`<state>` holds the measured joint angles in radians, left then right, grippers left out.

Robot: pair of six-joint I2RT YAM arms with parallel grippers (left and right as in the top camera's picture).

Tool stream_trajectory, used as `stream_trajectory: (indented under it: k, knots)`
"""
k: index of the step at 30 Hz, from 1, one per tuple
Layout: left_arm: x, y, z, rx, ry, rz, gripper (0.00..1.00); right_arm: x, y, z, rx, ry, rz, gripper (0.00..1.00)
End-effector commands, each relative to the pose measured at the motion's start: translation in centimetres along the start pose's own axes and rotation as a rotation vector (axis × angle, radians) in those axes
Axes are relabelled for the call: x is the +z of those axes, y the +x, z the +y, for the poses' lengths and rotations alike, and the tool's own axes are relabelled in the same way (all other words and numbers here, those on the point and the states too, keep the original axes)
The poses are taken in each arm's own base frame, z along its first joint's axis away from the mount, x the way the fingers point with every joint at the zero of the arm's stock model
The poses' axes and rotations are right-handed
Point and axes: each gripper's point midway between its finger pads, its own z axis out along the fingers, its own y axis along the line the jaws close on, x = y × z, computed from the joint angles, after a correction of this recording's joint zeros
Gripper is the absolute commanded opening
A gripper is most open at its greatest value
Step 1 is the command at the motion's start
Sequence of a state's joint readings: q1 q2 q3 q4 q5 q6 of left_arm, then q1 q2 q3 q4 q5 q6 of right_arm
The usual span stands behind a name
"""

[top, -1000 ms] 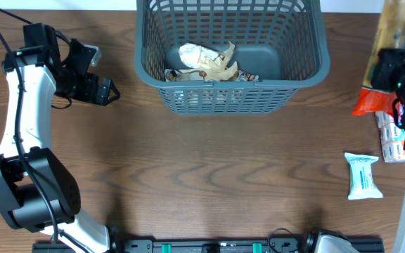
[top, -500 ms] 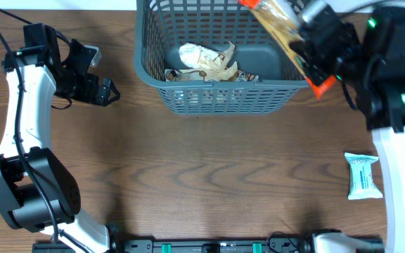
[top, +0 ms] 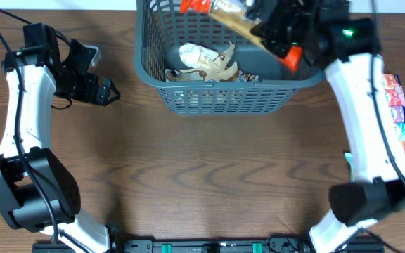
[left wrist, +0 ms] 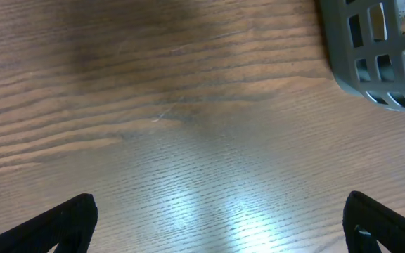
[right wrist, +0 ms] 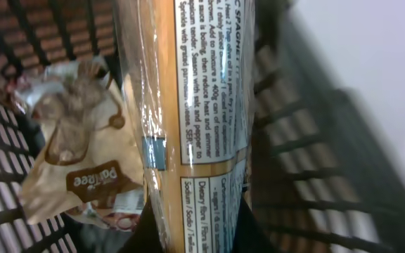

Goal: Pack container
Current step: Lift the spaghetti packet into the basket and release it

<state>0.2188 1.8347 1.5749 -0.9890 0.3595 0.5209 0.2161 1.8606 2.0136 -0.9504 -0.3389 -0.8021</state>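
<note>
Overhead view: bright, even light; faint soft shadows on table (top: 209,169) at 7 o'clock. Motion blur on spaghetti packet (top: 234,15) at 12 o'clock. Left wrist view: white glare at 6 o'clock, dim patch at 11 o'clock. Right wrist view: packet print readable; container (right wrist: 329,161) wall at 3 o'clock blurred.

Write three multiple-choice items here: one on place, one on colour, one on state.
1. Relative to the dark grey-blue lattice-sided plastic basket, the long clear plastic spaghetti packet is: A) beneath it B) far to its left C) above it
2. The packet's ends are: A) orange-red B) green C) black
3. The left hand is: A) shut on a packet B) open, empty C) inside the basket
Answers: 1 C, it hangs over the opening; 2 A, both ends orange-red; 3 B, fingers wide apart.
</note>
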Motion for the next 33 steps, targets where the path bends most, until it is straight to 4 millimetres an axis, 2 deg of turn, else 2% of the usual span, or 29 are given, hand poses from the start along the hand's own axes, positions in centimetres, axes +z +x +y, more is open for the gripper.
stream_trajectory:
  k: [1,8,16,17,19,20,21,22,26,29,31,33]
  knots:
    - [0.1,0.2,-0.1,-0.01,-0.001,0.009,0.99,1.2,-1.0,0.0,-0.028,-0.022,-0.029,0.01]
    - [0.1,0.2,-0.1,-0.01,-0.001,0.008,0.99,7.0,3.8,2.0,0.043,-0.158,0.101,0.01]
    - [0.1,0.1,0.0,-0.008,-0.003,0.004,0.99,10.8,7.4,3.8,0.09,-0.249,0.19,0.02]
    - [0.1,0.0,0.0,-0.008,-0.004,0.003,0.99,11.1,7.7,4.0,0.095,-0.258,0.199,0.06]
    - [0.1,0.0,0.0,-0.008,-0.004,0.002,0.99,11.1,8.0,4.2,0.1,-0.269,0.209,0.25]
    - [0.1,0.0,0.0,-0.008,-0.004,0.002,0.99,11.0,8.0,4.3,0.102,-0.271,0.212,0.41]
    - [0.1,0.0,0.0,-0.008,-0.004,0.003,0.99,10.7,7.8,4.3,0.111,-0.268,0.211,0.52]
    - [0.1,0.0,0.0,-0.008,-0.004,0.003,0.99,10.5,7.7,4.2,0.125,-0.263,0.211,0.55]
    - [0.1,0.0,0.0,-0.008,-0.004,0.003,0.99,8.4,5.8,3.3,0.16,-0.212,0.171,0.58]
    - [0.1,0.0,0.0,-0.008,-0.004,0.003,0.99,4.9,3.1,1.5,0.16,-0.129,0.1,0.6]
    - [0.1,0.0,0.0,-0.008,-0.003,0.002,0.99,1.5,1.5,-0.5,0.184,-0.035,0.059,0.61]
    - [0.1,0.0,0.0,-0.008,-0.004,0.003,0.99,-2.2,1.0,-2.7,0.228,0.081,0.045,0.63]
